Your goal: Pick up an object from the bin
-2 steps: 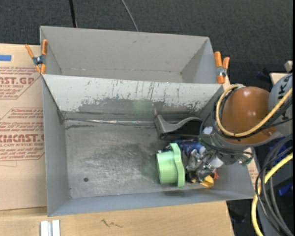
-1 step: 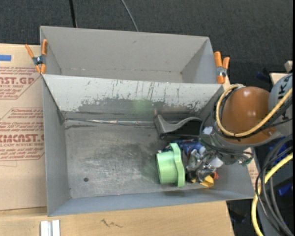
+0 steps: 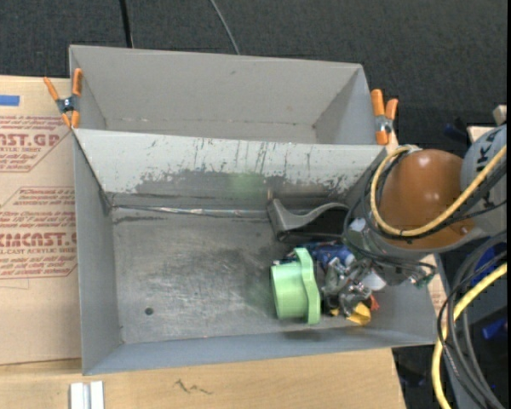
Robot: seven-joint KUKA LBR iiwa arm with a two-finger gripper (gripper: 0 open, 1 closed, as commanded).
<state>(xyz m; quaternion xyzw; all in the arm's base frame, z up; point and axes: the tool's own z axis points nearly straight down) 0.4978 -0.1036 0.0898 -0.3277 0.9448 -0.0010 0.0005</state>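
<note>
My gripper (image 3: 370, 256) is low in the bin's right front corner, under the arm's orange dome, right over a small heap. Closest to it are a blue piece (image 3: 327, 255), a tangle of shiny metal parts (image 3: 347, 291) and a yellow-orange bit (image 3: 358, 314) by the front wall. Just left of these, a light green round spool-like thing (image 3: 293, 292) lies on its side. A dark grey curved piece (image 3: 301, 216) lies behind them, against the back slope. What is directly under the gripper is hidden by the dome.
The arm with its yellow and black cables comes in over the bin's right rim. The bin's walls slope steeply down to the floor on the back and left sides.
</note>
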